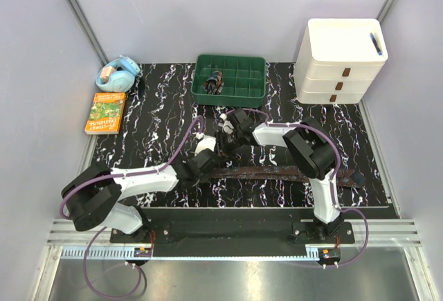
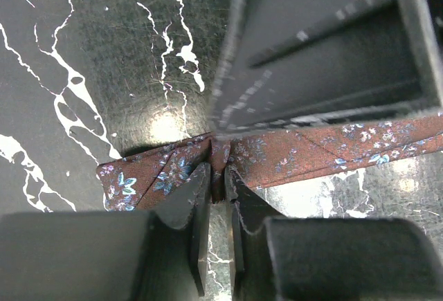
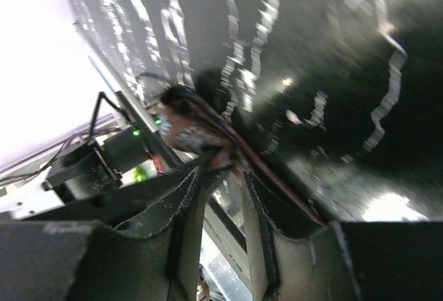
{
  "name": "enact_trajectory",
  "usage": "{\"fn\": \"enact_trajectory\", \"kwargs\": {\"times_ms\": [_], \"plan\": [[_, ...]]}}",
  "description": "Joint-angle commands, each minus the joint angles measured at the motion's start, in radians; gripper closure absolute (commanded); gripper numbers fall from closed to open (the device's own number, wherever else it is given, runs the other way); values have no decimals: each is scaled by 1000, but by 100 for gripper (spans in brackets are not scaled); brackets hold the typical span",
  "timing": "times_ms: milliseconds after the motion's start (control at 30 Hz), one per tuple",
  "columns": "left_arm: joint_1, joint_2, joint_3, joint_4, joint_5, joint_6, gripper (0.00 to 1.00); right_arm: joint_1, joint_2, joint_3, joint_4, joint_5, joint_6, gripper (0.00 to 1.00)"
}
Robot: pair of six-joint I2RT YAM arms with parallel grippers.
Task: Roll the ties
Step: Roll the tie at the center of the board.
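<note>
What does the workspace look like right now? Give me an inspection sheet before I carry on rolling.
Surface: black marbled mat, lying flat.
Job's things: one tie stretched along the mat's near side, not rolled; a dark bundle in the green tray, too small to identify.
Clutter: book and light blue object far left; white drawer unit far right.
Grippers: left gripper jaws pinched on the tie's folded end; right gripper jaws partly apart, tie cloth at their tips, grip unclear through blur.
Cables: purple cables follow both arms.
Surroundings: pale walls; nothing else seen.
</note>
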Motion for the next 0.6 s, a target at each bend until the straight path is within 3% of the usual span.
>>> {"fn": "enact_trajectory", "kwargs": {"times_ms": [0,167,567], "plan": [[0,-25,-30,29,10,-23,80,11,-70,-43,-22,64,2,64],[0,-68,-60,52,16,-23,69,42,-90,-79,4,107,31,64],[3,-47,-51,56,31,-11,71,59,-121,-126,144,116,132,65]]}}
